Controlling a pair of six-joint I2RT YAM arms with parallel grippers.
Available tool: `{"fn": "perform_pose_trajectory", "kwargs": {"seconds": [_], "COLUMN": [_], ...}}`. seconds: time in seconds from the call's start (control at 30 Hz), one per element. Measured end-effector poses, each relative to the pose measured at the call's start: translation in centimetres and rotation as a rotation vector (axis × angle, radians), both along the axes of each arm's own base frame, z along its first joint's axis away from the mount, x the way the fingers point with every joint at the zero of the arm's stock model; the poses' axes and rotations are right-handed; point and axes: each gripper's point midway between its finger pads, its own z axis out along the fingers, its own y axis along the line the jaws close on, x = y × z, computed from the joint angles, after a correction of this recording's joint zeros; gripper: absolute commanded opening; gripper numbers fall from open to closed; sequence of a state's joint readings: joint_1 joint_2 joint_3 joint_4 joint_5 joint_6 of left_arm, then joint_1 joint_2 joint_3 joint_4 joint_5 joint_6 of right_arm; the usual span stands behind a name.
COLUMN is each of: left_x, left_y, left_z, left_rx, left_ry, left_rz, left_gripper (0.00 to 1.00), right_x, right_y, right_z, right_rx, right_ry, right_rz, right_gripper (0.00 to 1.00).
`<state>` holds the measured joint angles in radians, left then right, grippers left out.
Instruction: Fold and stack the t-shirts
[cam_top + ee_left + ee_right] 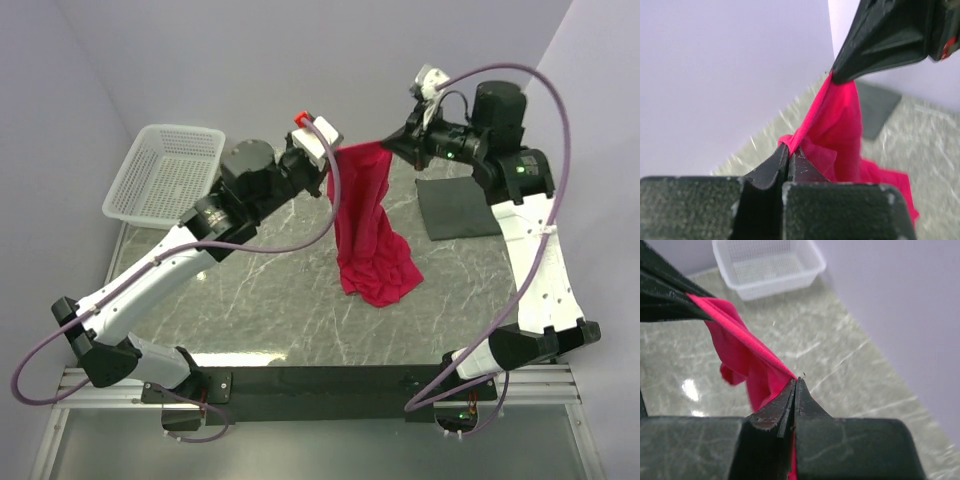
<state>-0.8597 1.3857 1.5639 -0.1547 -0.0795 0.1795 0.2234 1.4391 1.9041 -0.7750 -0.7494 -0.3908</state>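
While t-shirt (372, 230) hangs bunched, hem touching table (250, 290), left jaws pinch one upper end; right jaws pinch other; step likely opening shirt out; next: draw ends apart, lay flat on table.

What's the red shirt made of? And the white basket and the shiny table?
The red t-shirt looks like soft, matte cloth: it hangs limp and folds in drapes. The white basket seems to be plastic: stiff mesh walls full of small holes. The table looks like polished marble or an imitation: grey-green with white veins and glossy reflections.
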Motion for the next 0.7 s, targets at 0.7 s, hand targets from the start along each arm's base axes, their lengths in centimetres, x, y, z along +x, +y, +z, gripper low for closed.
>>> {"fn": "perform_pose_trajectory", "kwargs": {"seconds": [0.7], "left_x": [-7.6], "left_y": [2.3], "left_z": [13.7], "left_rx": [-0.180], "left_ry": [-0.300], "left_rz": [-0.155], "left_gripper": [0.01], "right_x": [-8.5], "right_y": [0.6], "right_z": [15.2], "right_rx": [0.204], "right_ry": [-0.355], "right_rz": [0.155], "right_gripper": [0.00]}}
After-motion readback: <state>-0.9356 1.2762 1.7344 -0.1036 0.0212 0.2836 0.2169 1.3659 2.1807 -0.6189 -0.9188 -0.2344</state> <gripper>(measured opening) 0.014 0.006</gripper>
